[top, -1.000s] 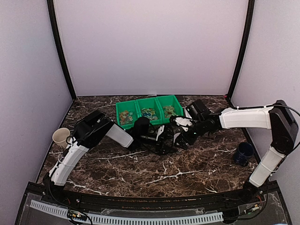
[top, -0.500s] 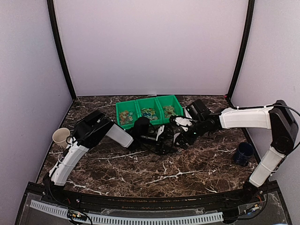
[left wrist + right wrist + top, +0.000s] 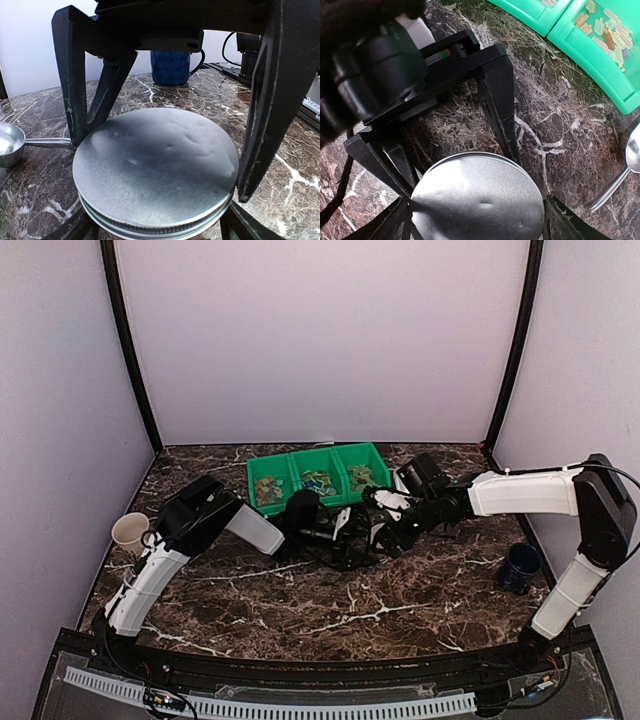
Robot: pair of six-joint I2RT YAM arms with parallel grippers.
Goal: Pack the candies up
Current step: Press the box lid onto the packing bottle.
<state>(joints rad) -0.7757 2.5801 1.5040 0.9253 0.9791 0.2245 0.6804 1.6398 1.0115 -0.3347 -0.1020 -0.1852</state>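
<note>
On the table (image 3: 400,610), the bin (image 3: 256,472) sits far centre, candies (image 3: 318,480) in all three compartments. Just near of it stands the jar (image 3: 155,167), the left gripper (image 3: 162,170) around its body from the left, the right gripper (image 3: 477,222) flanking it from the right. A spoon (image 3: 625,165) lies beside the jar, on its bin side. A cup (image 3: 129,532) stands at the left edge, a mug (image 3: 519,567) towards the right edge

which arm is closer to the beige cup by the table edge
Left. The left arm has its elbow right beside the beige cup, just to the cup's right. The right arm is across the table on the far right side.
</note>
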